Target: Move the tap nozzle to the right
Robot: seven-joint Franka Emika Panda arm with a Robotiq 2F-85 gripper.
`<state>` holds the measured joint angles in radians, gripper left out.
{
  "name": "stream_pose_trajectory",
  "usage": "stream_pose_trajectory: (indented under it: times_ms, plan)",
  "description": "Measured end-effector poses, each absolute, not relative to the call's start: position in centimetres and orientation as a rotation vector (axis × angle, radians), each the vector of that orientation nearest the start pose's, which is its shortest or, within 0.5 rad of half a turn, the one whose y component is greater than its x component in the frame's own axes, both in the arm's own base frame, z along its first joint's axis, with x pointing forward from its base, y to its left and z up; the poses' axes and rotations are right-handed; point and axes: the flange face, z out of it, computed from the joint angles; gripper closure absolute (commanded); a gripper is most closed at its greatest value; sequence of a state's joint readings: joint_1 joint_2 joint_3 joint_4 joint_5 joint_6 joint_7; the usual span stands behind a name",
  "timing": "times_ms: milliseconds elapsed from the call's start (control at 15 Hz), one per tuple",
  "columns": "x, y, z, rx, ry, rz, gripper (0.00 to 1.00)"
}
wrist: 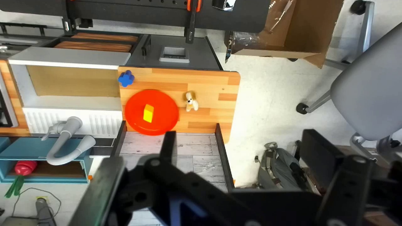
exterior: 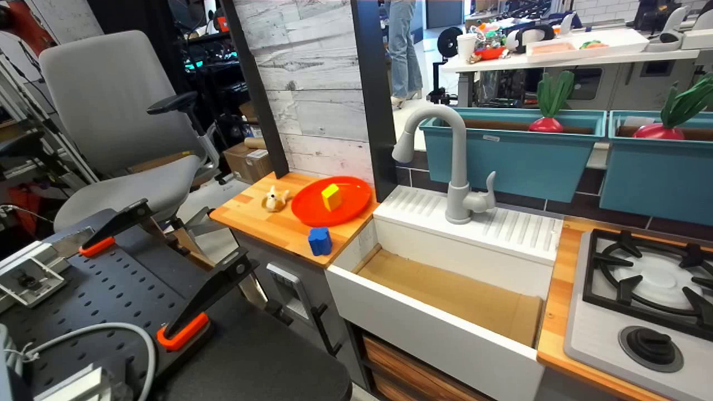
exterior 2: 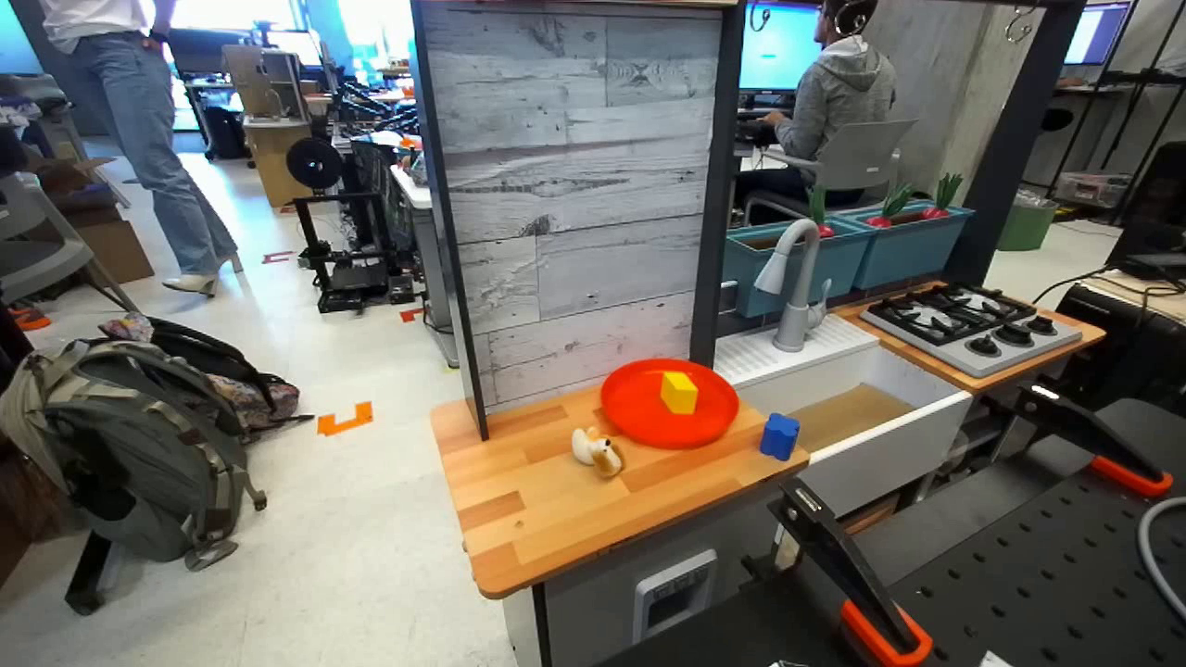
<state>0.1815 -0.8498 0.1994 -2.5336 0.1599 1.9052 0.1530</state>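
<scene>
The tap nozzle (exterior: pixel 458 146) is a matte grey gooseneck standing upright at the back of the white sink (exterior: pixel 440 331). It shows in both exterior views (exterior 2: pixel 804 278) and in the wrist view (wrist: pixel 59 159). In the exterior views its spray head points left, toward the black post beside the wood-look panel, not over the basin. Its small lever (exterior: pixel 491 189) is on the right of the base. My gripper (wrist: pixel 240 135) shows only in the wrist view. Its fingers are wide apart with nothing between them. It is apart from the tap, which lies left of the fingers there.
A black post (exterior: pixel 374 83) rises close to the spray head. Teal planters (exterior: pixel 512 161) hang behind the tap. A red plate (exterior: pixel 312 214) with a yellow block (exterior: pixel 331 197), a blue block (exterior: pixel 320 241) and a toy dog (exterior: pixel 273 199) are on the wooden counter. A stove (exterior: pixel 604 320) is right of the sink.
</scene>
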Motion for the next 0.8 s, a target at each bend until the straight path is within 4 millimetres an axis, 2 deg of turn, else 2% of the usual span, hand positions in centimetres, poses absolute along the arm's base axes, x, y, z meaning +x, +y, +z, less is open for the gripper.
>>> stream_pose_trajectory:
  times_ms: [267, 467, 600, 800]
  plan:
    - [29.1, 14.1, 55.0, -3.063, -0.213, -0.313, 0.00]
    - [30.1, 12.8, 54.6, -3.058, -0.152, -0.305, 0.00]
    - [32.0, 10.9, 54.1, -3.041, -0.059, -0.332, 0.00]
    - [36.3, 7.5, 52.2, -2.994, 0.135, -0.439, 0.00]
